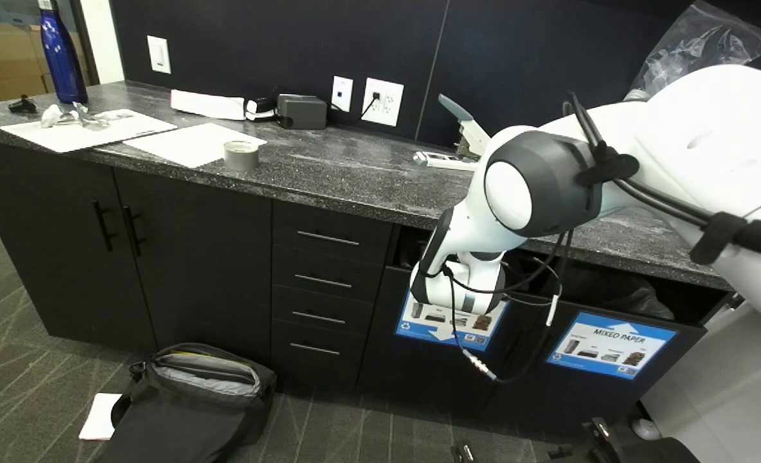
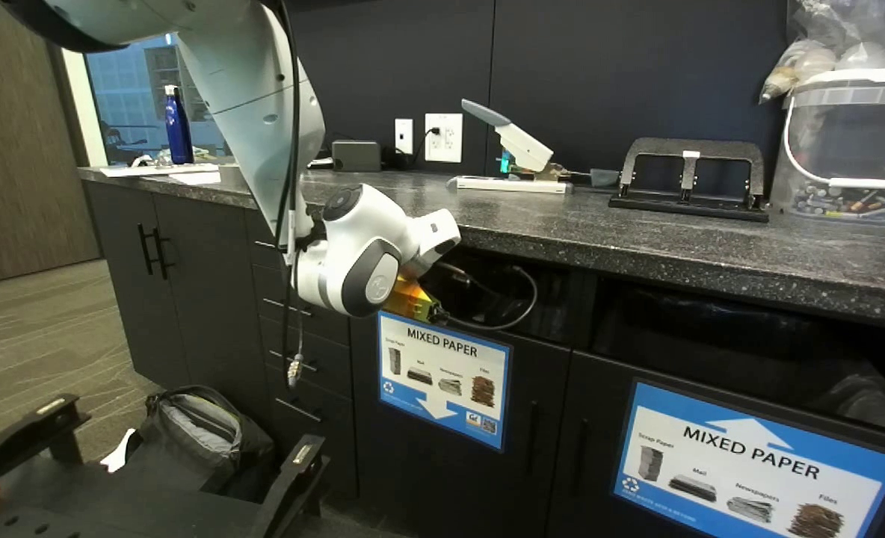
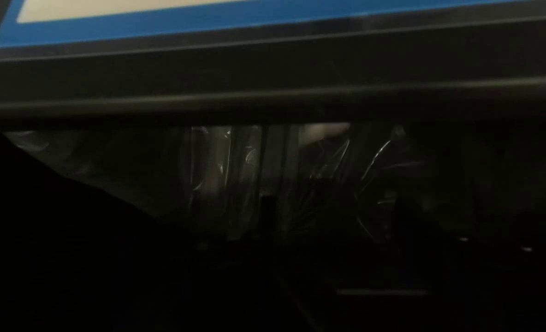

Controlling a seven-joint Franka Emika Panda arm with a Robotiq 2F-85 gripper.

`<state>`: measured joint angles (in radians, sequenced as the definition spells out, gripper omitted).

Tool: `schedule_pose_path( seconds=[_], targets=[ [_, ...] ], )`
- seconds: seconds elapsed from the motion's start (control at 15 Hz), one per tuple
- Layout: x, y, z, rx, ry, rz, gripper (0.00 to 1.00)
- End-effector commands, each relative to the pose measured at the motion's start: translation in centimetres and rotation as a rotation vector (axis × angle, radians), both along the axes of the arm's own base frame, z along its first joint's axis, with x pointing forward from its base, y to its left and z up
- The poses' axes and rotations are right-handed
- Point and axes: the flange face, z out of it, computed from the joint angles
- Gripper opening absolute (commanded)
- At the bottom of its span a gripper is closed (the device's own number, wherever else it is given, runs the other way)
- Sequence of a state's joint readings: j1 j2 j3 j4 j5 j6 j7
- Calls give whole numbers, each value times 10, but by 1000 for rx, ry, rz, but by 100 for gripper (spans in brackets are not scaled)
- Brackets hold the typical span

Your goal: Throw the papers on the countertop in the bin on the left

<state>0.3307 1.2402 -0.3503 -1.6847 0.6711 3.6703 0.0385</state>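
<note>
Gripper point(image 2: 420, 305): in an exterior view, at the dark opening over the left bin point(image 2: 442, 478), below the edge of the countertop point(image 1: 367, 173); the fingers are lost in the dark, so whether they stand apart, together or clamped on something cannot be told.
Liner point(image 3: 240, 180): clear plastic, creased, behind the bin's rim in the wrist view; a pale patch point(image 3: 324, 132) beside it is too blurred to name.
MIXED PAPER sign point(image 2: 444, 377): on the left bin's front, arrow down.
Arm point(image 2: 248, 112): passes in front of the countertop, wrist bent low.
Stapler point(image 2: 521, 147): on the countertop, near the hole punch point(image 2: 688, 179).
White papers point(image 1: 197, 145): flat at the countertop's far end, well apart from the gripper; crumpled scraps point(image 1: 65, 117) lie on the outer sheet, a tape roll point(image 1: 241, 157) at the inner sheet's edge.
Blue bottle point(image 1: 63, 58): upright, just behind the papers.
Bag point(image 1: 194, 411): gaping, on the floor in both exterior views.
</note>
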Motion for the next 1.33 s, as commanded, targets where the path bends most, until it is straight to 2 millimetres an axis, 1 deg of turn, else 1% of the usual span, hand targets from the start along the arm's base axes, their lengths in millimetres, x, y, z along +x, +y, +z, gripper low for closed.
schedule_pose_path(
  seconds=[0.0,0.07,0.2,0.27,0.33,0.47,0.53,0.67,0.8,0.87,1.0,1.13,1.27],
  targets=[
    [-1,-1,15,-32,17,-7,98],
    [-3,-3,18,-51,24,-17,100],
    [-13,-8,27,-46,153,-4,100],
    [-17,-6,34,-25,224,22,100],
    [-20,-4,47,-1,269,46,100],
    [-24,2,64,44,370,86,100],
    [-30,2,71,63,429,95,100],
    [-45,1,95,117,557,105,100],
    [-66,-9,117,141,676,53,100],
    [-70,-13,132,136,723,10,100],
    [-70,-21,174,125,793,-53,100],
    [-72,-29,215,86,850,-81,100],
    [-74,-31,260,60,863,-74,100]
  ],
)
